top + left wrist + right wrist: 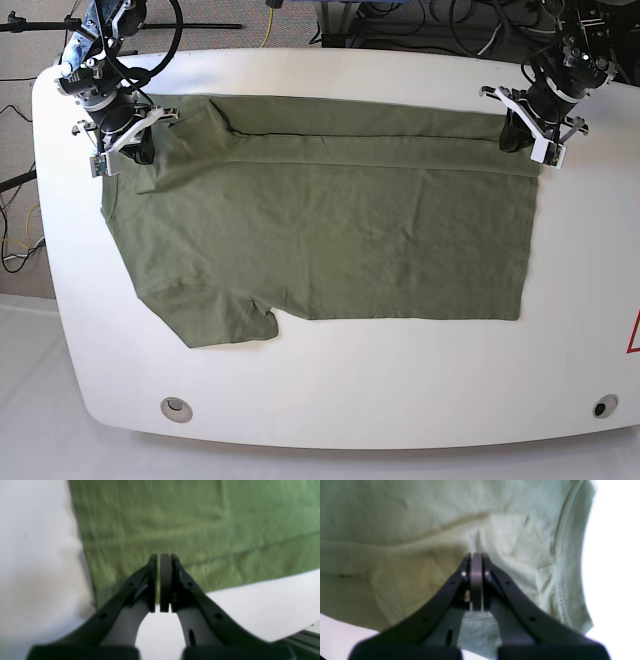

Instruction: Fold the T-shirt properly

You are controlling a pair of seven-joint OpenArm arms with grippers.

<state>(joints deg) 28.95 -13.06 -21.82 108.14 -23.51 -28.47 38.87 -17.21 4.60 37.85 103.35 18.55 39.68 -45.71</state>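
T-shirt (330, 230), olive, spread on white bench (330, 390).
Far edge folded over; long axis left-right; far corners lie under clenched jaws of left gripper (528, 135) and right gripper (125, 150), cloth is not gripped.

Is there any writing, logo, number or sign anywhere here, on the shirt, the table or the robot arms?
No readable text in any view.
T-shirt: plain, no print or label showing.
Table: a red line marking at the right edge, cut off by the frame; not readable as a sign.
Both wrist views are blurred; nothing legible there.
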